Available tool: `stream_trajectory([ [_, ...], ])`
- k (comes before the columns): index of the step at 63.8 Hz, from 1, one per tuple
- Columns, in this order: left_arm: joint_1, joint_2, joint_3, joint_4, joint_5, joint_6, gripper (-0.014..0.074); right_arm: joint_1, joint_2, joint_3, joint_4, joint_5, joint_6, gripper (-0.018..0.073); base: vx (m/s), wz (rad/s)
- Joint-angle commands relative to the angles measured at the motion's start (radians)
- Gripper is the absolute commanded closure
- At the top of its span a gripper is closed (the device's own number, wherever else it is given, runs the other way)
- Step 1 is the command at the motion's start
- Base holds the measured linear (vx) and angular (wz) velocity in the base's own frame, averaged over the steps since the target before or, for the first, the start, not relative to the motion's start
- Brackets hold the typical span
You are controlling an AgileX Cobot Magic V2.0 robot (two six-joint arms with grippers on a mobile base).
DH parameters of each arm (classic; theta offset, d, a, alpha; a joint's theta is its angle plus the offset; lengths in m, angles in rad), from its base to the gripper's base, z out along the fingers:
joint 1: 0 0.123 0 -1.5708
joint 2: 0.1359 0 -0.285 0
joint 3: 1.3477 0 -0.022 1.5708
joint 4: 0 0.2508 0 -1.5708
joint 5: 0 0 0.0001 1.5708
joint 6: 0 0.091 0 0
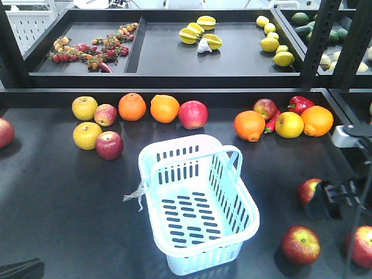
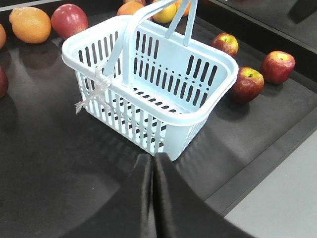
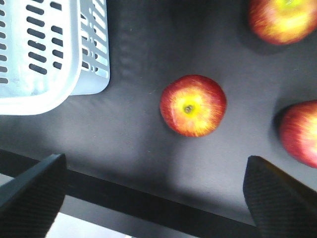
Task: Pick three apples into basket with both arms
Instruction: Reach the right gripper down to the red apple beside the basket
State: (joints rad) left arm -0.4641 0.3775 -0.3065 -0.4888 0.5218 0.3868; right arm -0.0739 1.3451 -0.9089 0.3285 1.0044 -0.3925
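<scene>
1. The right pincer (image 3: 153,163): two black fingers (image 3: 32,198) with a fine dimpled grain, spread wide apart, gripping nothing. In the gap ahead of them, the front apple (image 3: 193,105), untouched.
2. The left pincer (image 2: 152,198): smooth, dark, matte fingers pressed together along a thin seam, nothing between them, low over the table (image 2: 49,163) and well to the left of the basket (image 2: 148,94).
3. The basket: glossy pale blue plastic, rectangular with rounded corners and a rolled rim. Walls and base cut with slots, two hoop handles raised, a frayed white knotted tag (image 2: 94,94) tied on one side. Upright in the middle of the table, only its bare slotted base showing inside.
4. Three round apples, glossy red streaked with yellow, all on the table to the right of the basket and apart from it:
   - front apple nearest the table's front edge
   - back apple (image 1: 308,190) behind it, partly covered by the right arm (image 1: 343,195)
   - side apple (image 1: 363,245) cut by the picture's right edge
5. Table surface: dark, matte, mat-like.
6. Counted towards the rear of the table:
   - five more red apples (image 1: 193,114)
   - three yellow apples (image 1: 87,135)
   - four oranges (image 1: 165,108)
   - two shiny red peppers (image 1: 300,104)
</scene>
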Motion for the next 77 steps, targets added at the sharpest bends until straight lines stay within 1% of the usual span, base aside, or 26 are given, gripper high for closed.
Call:
stream_trajectory([
  [1, -0.001, 0.004, -0.026, -0.026, -0.061, -0.006, 0.0604, -0.005, 0.054, -0.053, 0.028, -0.007, -0.007, -0.0111, 0.00, 0.00],
  [7, -0.001, 0.004, -0.026, -0.026, -0.061, -0.006, 0.0604, -0.005, 0.133, -0.055, 0.045, -0.018, -0.002, -0.0107, 0.00, 0.00],
  [15, -0.001, 0.004, -0.026, -0.026, -0.061, -0.006, 0.0604, -0.005, 0.215, -0.055, 0.045, -0.031, -0.002, -0.0103, 0.00, 0.00],
  [26, -0.001, 0.004, -0.026, -0.026, -0.061, -0.006, 0.0604, -0.005, 0.294, -0.055, 0.048, -0.087, 0.006, -0.0094, 0.00, 0.00],
  [51, -0.001, 0.004, -0.026, -0.026, -0.061, -0.006, 0.0604, -0.005, 0.373, -0.055, 0.053, -0.176, 0.018, -0.0086, 0.00, 0.00],
  [62, -0.001, 0.004, -0.026, -0.026, -0.061, -0.006, 0.0604, -0.005, 0.403, -0.055, 0.071, -0.209, 0.021, -0.0083, 0.00, 0.00],
  [77, -0.001, 0.004, -0.026, -0.026, -0.061, -0.006, 0.0604, -0.005, 0.457, -0.093, 0.076, -0.209, 0.028, -0.0077, 0.00, 0.00],
])
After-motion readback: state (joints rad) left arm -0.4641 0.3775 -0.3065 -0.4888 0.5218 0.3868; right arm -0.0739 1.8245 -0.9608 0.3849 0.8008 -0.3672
